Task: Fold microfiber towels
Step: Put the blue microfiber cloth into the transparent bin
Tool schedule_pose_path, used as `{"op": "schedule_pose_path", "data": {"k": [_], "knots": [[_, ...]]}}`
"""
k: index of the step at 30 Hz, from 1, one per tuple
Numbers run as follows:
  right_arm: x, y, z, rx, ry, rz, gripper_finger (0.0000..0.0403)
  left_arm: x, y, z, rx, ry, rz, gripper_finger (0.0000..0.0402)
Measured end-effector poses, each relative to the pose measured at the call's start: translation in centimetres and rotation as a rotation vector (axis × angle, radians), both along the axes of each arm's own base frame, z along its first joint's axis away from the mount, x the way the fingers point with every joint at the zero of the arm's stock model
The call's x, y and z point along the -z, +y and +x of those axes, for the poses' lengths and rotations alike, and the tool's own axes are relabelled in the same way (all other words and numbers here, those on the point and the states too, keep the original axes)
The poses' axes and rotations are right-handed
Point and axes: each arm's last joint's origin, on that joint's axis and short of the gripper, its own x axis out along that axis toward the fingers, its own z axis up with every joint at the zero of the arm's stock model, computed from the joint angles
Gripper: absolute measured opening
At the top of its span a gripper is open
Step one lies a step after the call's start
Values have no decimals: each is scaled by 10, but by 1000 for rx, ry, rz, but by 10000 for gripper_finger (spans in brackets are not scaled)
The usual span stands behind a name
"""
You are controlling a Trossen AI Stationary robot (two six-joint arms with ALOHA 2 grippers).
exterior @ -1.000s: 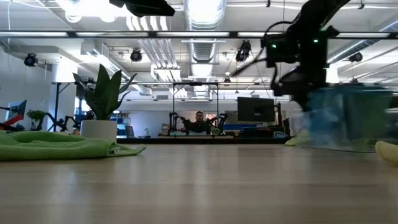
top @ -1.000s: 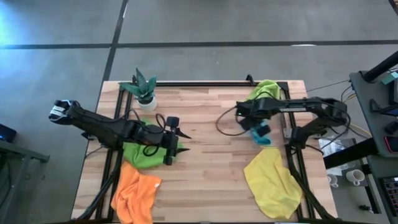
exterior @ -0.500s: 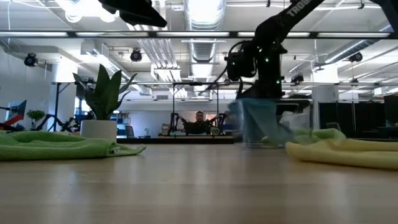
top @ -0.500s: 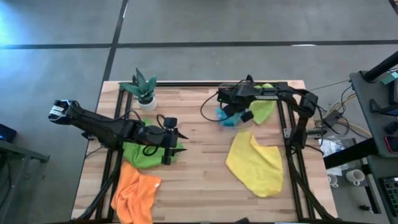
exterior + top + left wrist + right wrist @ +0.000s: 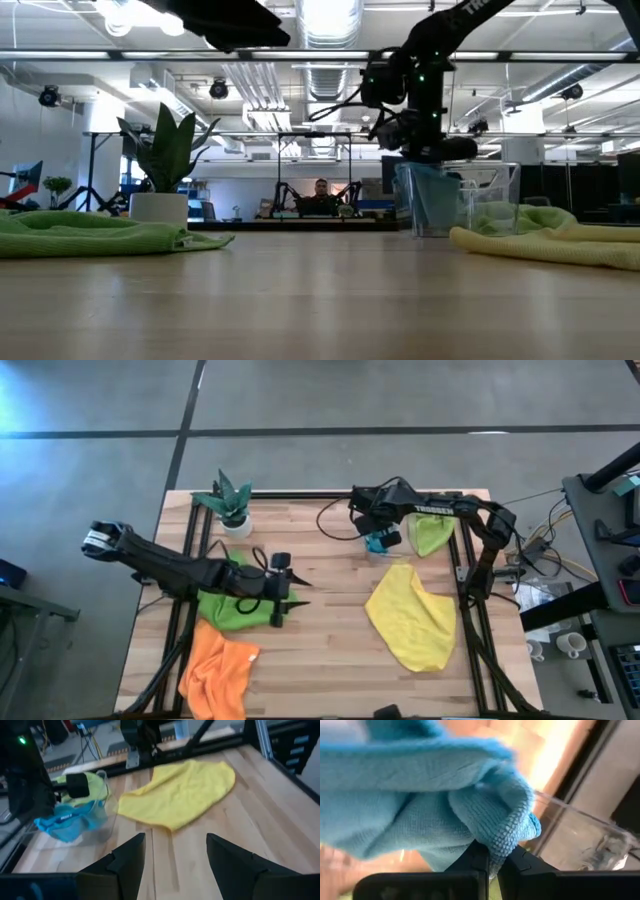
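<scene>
High view shows the right gripper (image 5: 380, 540) near the far edge of the table (image 5: 330, 650), clenched on the blue towel (image 5: 377, 543), which hangs bunched below it; the right wrist view confirms this, with the blue cloth pinched between the two dark fingers (image 5: 475, 862) that sit pressed together; a clear plastic bin (image 5: 470, 200) stands just beside the blue towel, and in the low view the towel hangs at the bin's near side, though whether it is inside or against the wall I cannot tell; the lime green towel (image 5: 432, 532) lies in or at that bin, next to the gripper; the yellow towel (image 5: 412, 615) lies spread on the wood between the bin and the near edge, apart from both grippers; the left gripper (image 5: 283, 585) hovers over the darker green towel (image 5: 228, 610), its fingers (image 5: 127, 857) spread apart and holding nothing; the orange towel (image 5: 220, 675) lies crumpled at the near left corner; a potted plant (image 5: 230, 500) stands at the far left.
</scene>
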Motion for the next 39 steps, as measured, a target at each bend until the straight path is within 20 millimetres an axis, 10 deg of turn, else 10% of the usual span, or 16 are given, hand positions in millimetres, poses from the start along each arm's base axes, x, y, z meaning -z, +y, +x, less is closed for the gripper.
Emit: {"op": "schedule_pose_path", "data": {"k": [14, 30, 39], "knots": [[4, -22, -21, -168, 312, -197, 12, 48, 25, 70, -144, 37, 119, 195], [77, -46, -31, -364, 358, -230, 12, 47, 30, 64, -153, 44, 125, 195], [48, -53, -19, -272, 191, -296, 16, 47, 37, 64, -174, 45, 126, 195]]}}
